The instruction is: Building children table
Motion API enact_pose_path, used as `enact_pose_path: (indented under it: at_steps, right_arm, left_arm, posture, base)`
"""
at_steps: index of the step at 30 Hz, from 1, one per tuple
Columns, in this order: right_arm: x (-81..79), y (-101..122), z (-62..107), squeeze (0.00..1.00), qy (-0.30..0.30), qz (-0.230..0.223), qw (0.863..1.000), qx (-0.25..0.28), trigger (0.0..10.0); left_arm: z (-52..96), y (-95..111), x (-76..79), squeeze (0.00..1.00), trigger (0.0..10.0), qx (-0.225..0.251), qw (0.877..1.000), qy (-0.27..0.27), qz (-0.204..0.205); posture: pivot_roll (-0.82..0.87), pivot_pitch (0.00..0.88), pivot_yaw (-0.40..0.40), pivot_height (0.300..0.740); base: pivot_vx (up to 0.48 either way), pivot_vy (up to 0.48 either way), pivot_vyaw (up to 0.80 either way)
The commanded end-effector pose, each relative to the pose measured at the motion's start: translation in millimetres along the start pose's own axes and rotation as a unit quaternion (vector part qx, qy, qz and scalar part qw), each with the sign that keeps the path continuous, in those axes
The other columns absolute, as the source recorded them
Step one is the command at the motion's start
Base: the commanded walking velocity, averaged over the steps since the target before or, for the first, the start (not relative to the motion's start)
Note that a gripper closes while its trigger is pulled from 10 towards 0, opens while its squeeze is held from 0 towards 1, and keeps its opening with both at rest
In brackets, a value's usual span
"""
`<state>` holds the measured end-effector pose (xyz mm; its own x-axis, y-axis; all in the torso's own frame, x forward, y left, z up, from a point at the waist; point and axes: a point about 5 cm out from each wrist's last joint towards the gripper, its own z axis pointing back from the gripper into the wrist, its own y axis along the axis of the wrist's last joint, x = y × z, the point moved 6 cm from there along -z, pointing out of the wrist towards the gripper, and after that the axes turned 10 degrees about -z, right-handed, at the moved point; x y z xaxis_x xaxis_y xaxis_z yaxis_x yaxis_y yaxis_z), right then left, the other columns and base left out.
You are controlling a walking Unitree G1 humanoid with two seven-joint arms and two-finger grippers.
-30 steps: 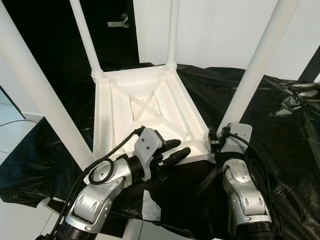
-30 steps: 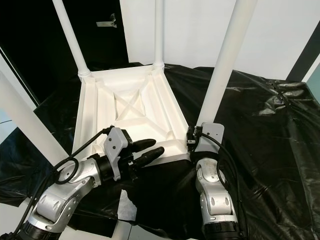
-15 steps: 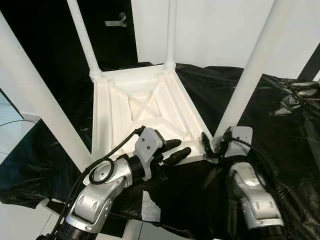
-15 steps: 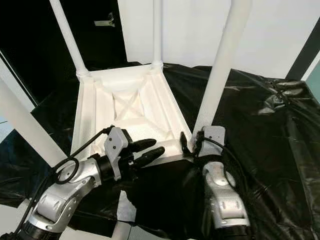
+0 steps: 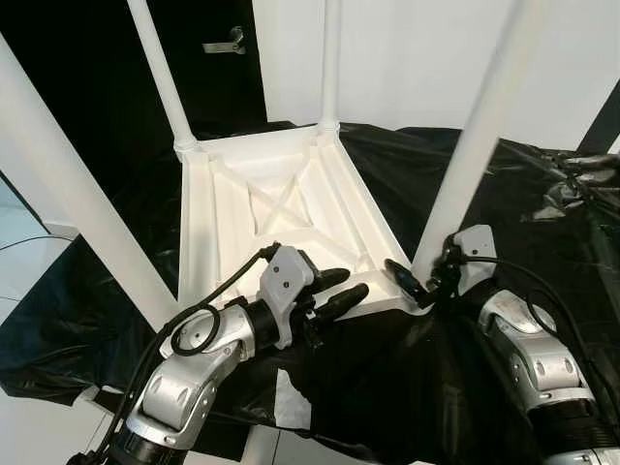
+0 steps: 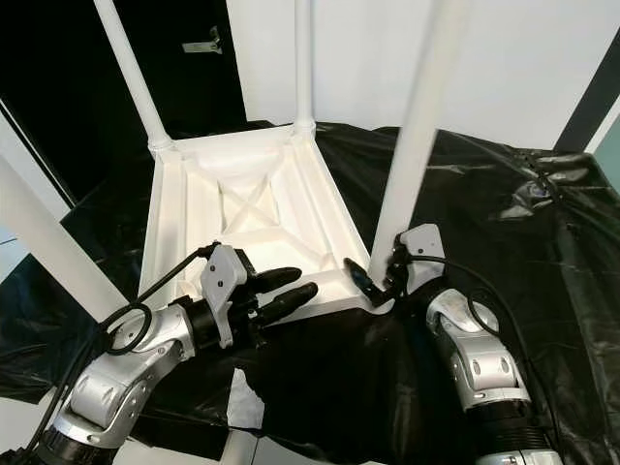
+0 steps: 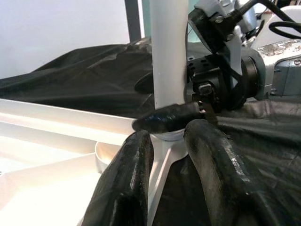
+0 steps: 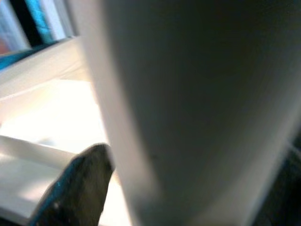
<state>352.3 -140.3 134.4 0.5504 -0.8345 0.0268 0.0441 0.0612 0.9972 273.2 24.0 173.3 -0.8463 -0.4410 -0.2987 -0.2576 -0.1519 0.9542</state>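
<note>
A white children's table (image 5: 281, 208) lies upside down on black sheeting, with its legs pointing up. My right gripper (image 5: 418, 281) is at the foot of the near right leg (image 5: 465, 165), shut on it; one black finger (image 5: 399, 275) shows on the table side, the other is hidden behind the leg. The right wrist view has that leg (image 8: 188, 94) close up beside one finger (image 8: 80, 188). My left gripper (image 5: 339, 289) hovers above the table's front rim, open, nothing between its fingers (image 7: 127, 188). Its camera looks at the same leg (image 7: 168, 61).
Black plastic sheeting (image 5: 542, 213) covers the work surface, crumpled at the right. The near left leg (image 5: 77, 213) stands close to my left arm. A dark door with a handle (image 5: 228, 44) is behind, next to a white wall. A white scrap (image 5: 291, 402) lies on the sheeting.
My right arm has swung out to the right, its wrist turning around the near right leg's foot. The left gripper has stayed put.
</note>
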Motion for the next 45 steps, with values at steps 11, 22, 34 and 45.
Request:
enact_pose_path:
  at_steps: [11,22,34,45]
  right_arm:
    - [-7.3,-13,-4.0,0.0,0.056,0.012,0.998,-0.03,0.0]
    - [15.5,-18,4.4,0.0,-0.069,-0.005,0.997,-0.018,10.0]
    - [20.3,-19,9.8,0.0,-0.307,-0.058,0.95,0.029,10.0]
    - [11.2,-22,9.1,0.0,-0.35,-0.09,0.932,0.031,10.0]
  left_arm:
    - [1.8,0,-1.3,0.0,10.0,-0.004,1.0,-0.003,-0.005]
    - [0.7,-1,2.9,0.0,10.0,-0.004,1.0,-0.008,-0.003]
    - [1.2,-1,8.1,0.0,10.0,-0.003,1.0,-0.012,0.005]
    - [0.7,0,5.0,0.0,10.0,-0.001,1.0,-0.005,0.004]
  posture:
    - [0.0,0.0,0.015,0.74]
    - [0.0,0.0,0.004,0.74]
    - [0.0,0.0,-0.001,0.74]
    - [-0.01,0.0,-0.002,0.74]
  base:
    - [0.0,0.0,0.0]
    - [0.0,0.0,0.0]
    - [0.0,0.0,0.0]
    - [0.0,0.0,0.0]
